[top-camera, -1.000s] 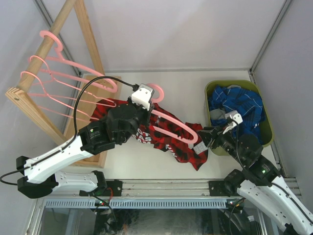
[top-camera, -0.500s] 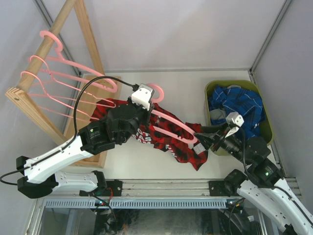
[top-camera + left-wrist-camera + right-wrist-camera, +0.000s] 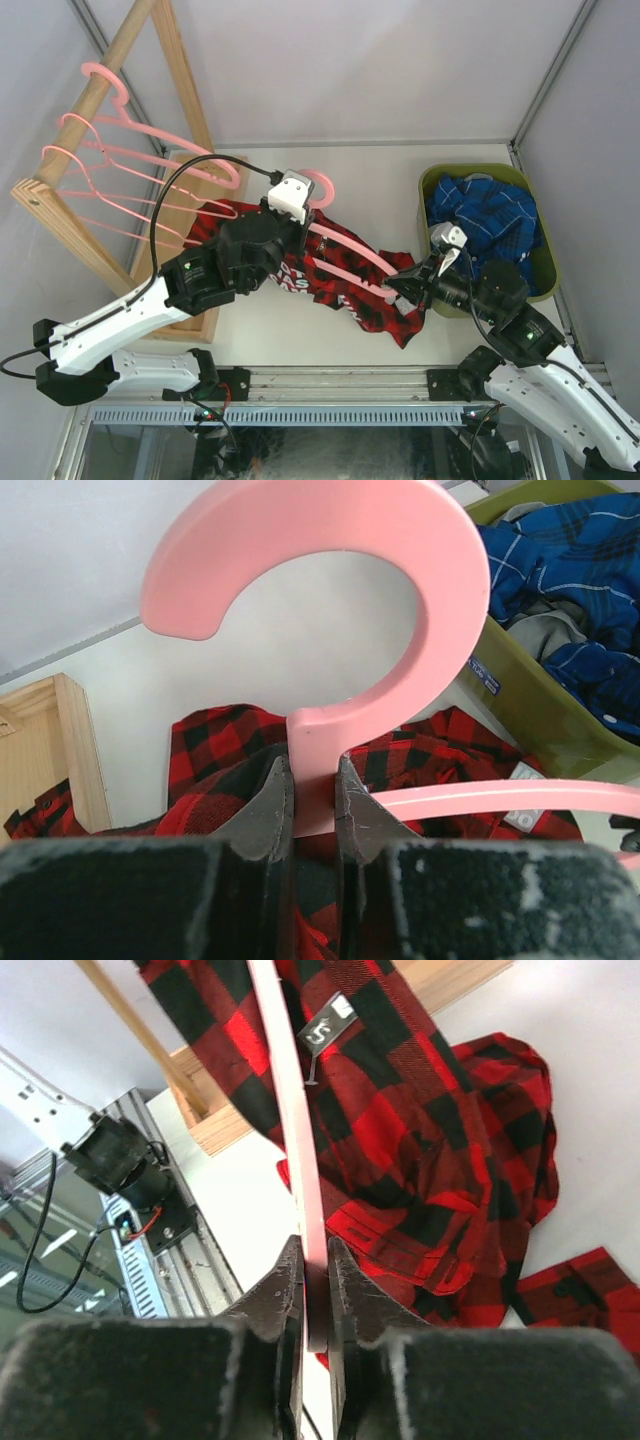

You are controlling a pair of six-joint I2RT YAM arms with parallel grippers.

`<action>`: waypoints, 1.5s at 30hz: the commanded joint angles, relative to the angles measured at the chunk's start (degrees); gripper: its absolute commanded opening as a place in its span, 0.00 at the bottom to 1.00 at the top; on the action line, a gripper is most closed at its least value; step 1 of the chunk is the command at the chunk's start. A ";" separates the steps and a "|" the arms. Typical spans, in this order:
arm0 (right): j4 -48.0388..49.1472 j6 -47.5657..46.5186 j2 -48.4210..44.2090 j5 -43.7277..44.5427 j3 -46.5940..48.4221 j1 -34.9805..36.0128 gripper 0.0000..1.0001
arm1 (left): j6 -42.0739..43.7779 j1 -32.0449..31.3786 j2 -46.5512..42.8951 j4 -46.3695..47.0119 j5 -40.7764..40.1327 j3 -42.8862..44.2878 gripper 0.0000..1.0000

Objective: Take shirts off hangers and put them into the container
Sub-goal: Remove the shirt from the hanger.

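Observation:
A red-black plaid shirt [image 3: 345, 300] lies crumpled on the white table, still threaded on a pink hanger [image 3: 355, 250]. My left gripper [image 3: 305, 215] is shut on the hanger's neck just under the hook [image 3: 430, 570], with the shirt [image 3: 215, 750] bunched below it. My right gripper [image 3: 398, 285] is shut on the hanger's [image 3: 290, 1110] right end, with the shirt [image 3: 400, 1130] hanging beside the jaws. The olive-green container [image 3: 546, 270] stands at the right with a blue plaid shirt [image 3: 490, 220] in it.
A wooden rack [image 3: 110, 70] stands at the back left with several bare pink hangers [image 3: 120, 160] on its rail. Its base board [image 3: 190, 310] lies under my left arm. The container's near wall [image 3: 520, 695] is close to the shirt's right side.
My right gripper has moved left to the hanger's right end and closed on it. The left gripper has kept its hold on the hanger and has not moved.

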 commanded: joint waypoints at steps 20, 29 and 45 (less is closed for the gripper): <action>1.29 1.78 3.72 -3.95 2.21 -0.25 0.31 | -1.30 0.13 -2.40 3.97 0.50 0.59 0.00; 3.39 4.46 -0.92 0.10 0.13 -0.45 0.00 | -1.21 0.12 -2.52 3.60 0.40 -0.22 0.08; 0.37 2.71 -6.07 3.13 0.12 -1.68 0.00 | -0.30 0.13 -2.55 2.50 2.16 -0.38 0.43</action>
